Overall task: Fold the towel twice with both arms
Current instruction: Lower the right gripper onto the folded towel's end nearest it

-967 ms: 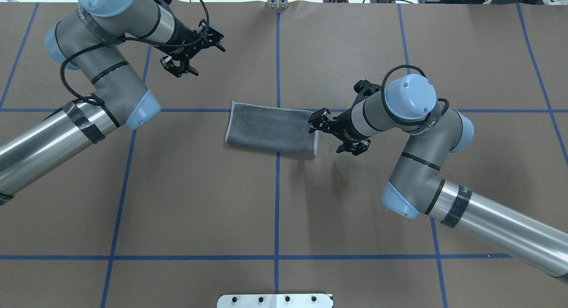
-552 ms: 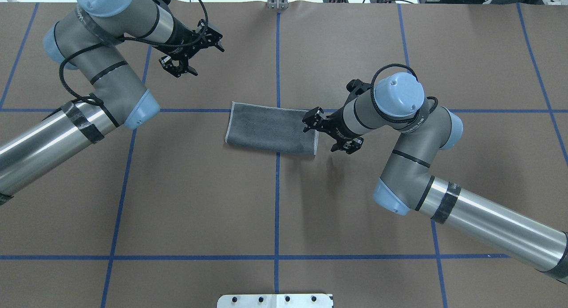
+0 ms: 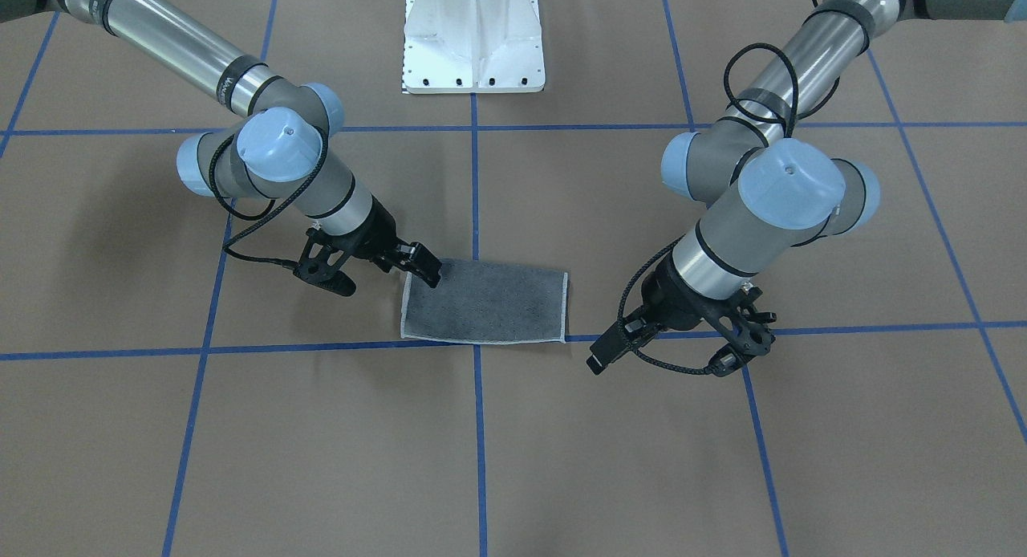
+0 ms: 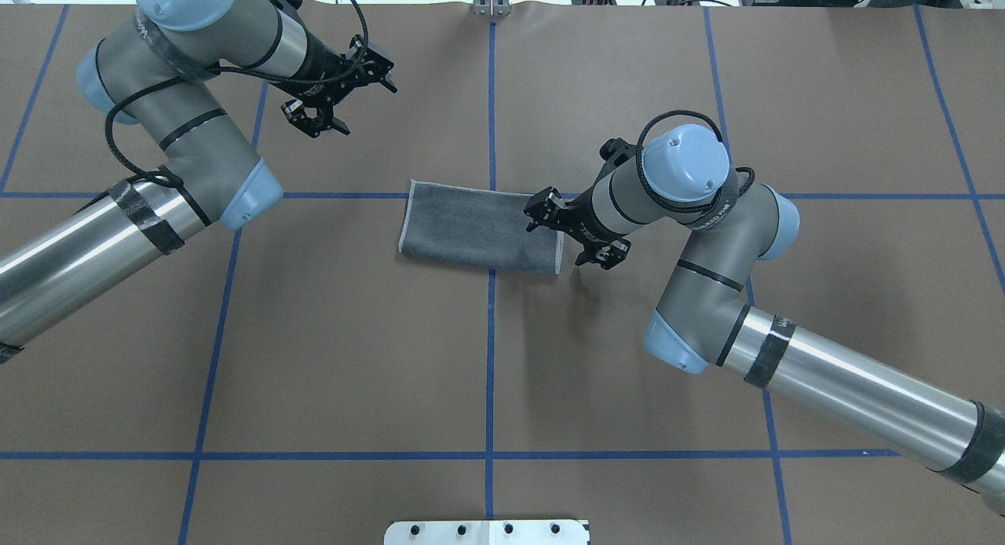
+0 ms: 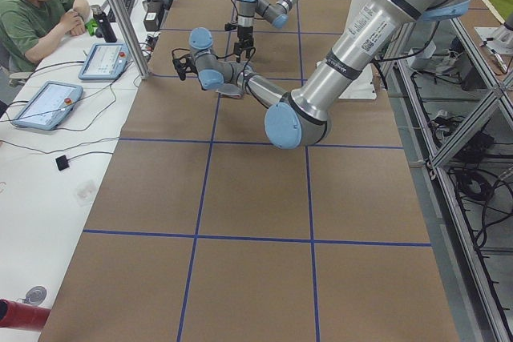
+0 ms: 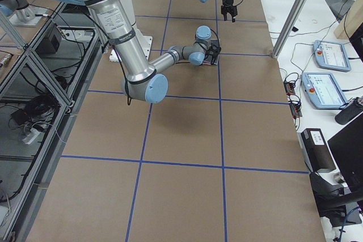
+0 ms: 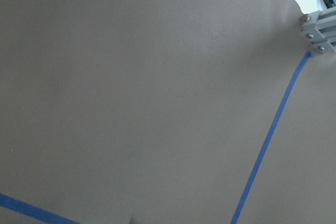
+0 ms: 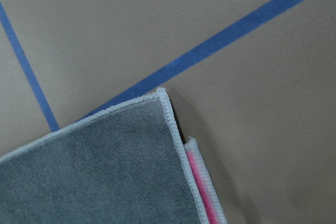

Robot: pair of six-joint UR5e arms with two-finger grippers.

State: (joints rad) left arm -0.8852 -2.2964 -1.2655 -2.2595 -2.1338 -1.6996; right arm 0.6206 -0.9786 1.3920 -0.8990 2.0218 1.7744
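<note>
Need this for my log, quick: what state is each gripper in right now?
Left gripper: open, holding nothing, away from the towel.
Right gripper: open at the towel's edge, holding nothing.

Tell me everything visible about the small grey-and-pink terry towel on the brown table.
The terry towel lies flat on the brown table, folded once into a rectangle, dark grey face up, light grey stitched border. At one corner the lower layer's pink face peeks out. The open right gripper hovers at its short edge, one finger over a corner; contact unclear.

R claw [image 4: 568,233] blocks one short end of towel [image 4: 471,227]; other end free.
</note>
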